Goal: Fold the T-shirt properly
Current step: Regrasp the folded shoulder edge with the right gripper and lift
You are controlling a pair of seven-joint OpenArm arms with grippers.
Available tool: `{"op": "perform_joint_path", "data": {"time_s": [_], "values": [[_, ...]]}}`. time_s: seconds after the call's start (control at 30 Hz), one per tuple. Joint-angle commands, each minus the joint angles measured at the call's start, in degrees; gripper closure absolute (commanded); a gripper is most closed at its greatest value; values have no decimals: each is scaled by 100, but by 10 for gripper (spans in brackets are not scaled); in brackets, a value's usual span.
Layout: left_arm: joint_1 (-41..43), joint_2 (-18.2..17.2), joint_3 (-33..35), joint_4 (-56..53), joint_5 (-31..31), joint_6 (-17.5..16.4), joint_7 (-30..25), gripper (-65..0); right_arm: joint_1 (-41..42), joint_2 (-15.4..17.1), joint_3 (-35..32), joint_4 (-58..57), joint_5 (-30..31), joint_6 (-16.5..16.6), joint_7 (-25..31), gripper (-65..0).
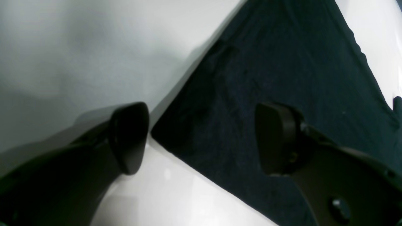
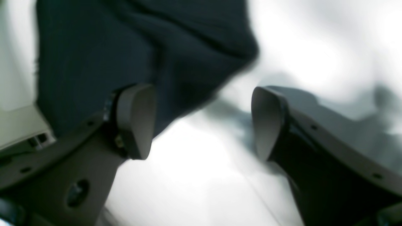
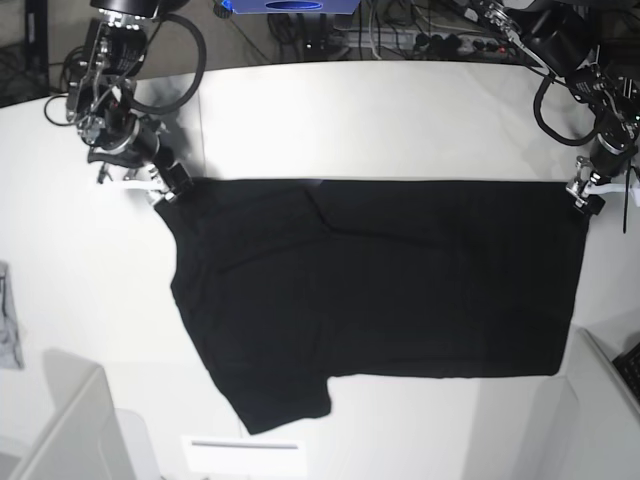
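The black T-shirt (image 3: 380, 290) lies spread flat on the white table (image 3: 400, 120), plain side up, with one sleeve pointing to the front left. My left gripper (image 3: 583, 197) is open at the shirt's far right corner. In the left wrist view (image 1: 201, 138) that corner of the shirt (image 1: 282, 62) lies between the fingers, one finger over cloth and one over bare table. My right gripper (image 3: 168, 188) is open at the far left corner. In the right wrist view (image 2: 202, 122) the shirt (image 2: 125, 40) lies under one finger, and bare table under the other.
A small grey cloth scrap (image 3: 8, 335) lies at the table's left edge. Grey bins stand at the front left (image 3: 70, 430) and front right (image 3: 605, 410). A white label (image 3: 240, 455) lies at the front. Cables and gear (image 3: 420, 35) run behind the table.
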Motion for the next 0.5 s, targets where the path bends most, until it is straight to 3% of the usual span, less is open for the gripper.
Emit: {"op": "perform_joint_path", "data": {"time_s": [0.0,0.47], "values": [[-15,-81,-13,57,59,57,98,-500,117,44,12,-16,13,7,-9,-444],[-15,-90,-13,48,59,66,98,-500,222,53,-58,-455,-4,7,334,-440]]}}
